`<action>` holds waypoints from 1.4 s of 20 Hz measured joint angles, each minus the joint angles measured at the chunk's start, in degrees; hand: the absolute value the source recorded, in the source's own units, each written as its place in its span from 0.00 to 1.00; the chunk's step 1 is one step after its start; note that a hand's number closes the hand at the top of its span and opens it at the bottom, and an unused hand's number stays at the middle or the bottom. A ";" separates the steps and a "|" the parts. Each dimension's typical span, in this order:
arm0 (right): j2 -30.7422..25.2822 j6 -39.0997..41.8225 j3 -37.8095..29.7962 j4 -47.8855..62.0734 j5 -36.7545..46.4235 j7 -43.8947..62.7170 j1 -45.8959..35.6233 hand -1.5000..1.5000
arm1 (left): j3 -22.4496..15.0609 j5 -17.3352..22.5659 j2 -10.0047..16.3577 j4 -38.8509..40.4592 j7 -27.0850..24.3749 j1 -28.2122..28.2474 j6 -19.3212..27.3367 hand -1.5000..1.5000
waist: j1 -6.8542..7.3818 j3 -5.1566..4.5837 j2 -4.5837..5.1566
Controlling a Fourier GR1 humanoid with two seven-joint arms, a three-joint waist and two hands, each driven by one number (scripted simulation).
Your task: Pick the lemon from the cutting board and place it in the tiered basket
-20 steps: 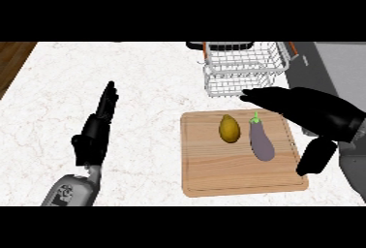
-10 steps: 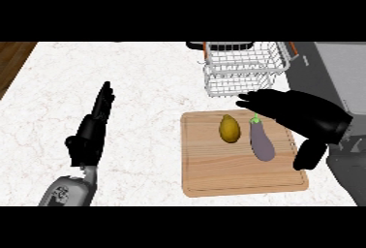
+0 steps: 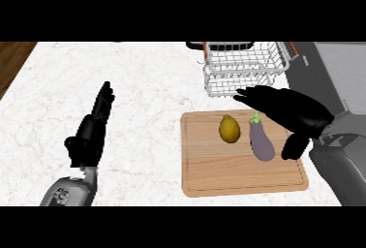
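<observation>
A yellow lemon [image 3: 229,128] lies on the wooden cutting board [image 3: 236,172], near its far edge. A purple eggplant [image 3: 261,140] lies just right of it. My right hand [image 3: 289,110] hovers open above the board's far right corner, fingers spread toward the left, thumb hanging down beside the eggplant; it is up and right of the lemon and holds nothing. The white wire tiered basket [image 3: 243,68] stands behind the board. My left hand [image 3: 93,128] rests open on the left, fingers straight and pointing away.
The white marbled counter [image 3: 143,87] stretches left of the board. A grey appliance [image 3: 332,72] stands at the right edge beside the basket. Brown wood floor [image 3: 13,58] shows at the far left.
My right hand has moved left and slightly forward over the board's far edge, nearing the lemon. The left hand, lemon and eggplant have stayed still.
</observation>
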 measured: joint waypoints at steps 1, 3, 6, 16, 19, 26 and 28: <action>-0.26 -0.27 -0.55 0.49 0.48 -0.89 0.56 0.00 | 0.27 -0.01 -0.17 0.23 -0.25 0.03 -0.33 0.50 | -0.03 0.00 -0.01; 1.19 0.46 -1.23 2.14 1.32 -0.72 -0.59 0.00 | 0.41 -0.32 -0.37 -0.46 -0.29 0.82 -0.93 0.50 | 0.00 0.01 0.00; 2.24 -0.44 -1.64 4.75 2.71 -2.39 0.02 0.00 | 1.19 -0.88 -0.84 -0.72 0.34 0.31 -1.09 0.50 | -0.02 -0.01 -0.01; 5.77 -2.97 -2.58 10.67 7.09 -8.21 0.40 0.00 | 3.61 -2.04 -1.84 0.09 0.51 -0.61 -3.40 0.50 | -0.08 0.00 -0.01; 6.99 -2.11 -3.00 11.33 7.97 -8.43 -0.27 0.00 | 2.96 -3.33 -3.15 0.03 0.04 0.29 -2.90 0.50 | -0.07 0.01 0.00; 9.83 -3.06 -3.44 16.51 10.88 -9.71 -1.82 0.00 | 2.87 -4.61 -4.60 -1.00 0.73 1.03 -3.19 0.50 | 0.00 -0.01 -0.01; 10.30 -2.40 -3.55 16.23 11.57 -9.64 -1.77 0.00 | 3.45 -4.58 -4.42 -1.48 1.32 0.97 -3.78 0.50 | -0.04 0.00 -0.01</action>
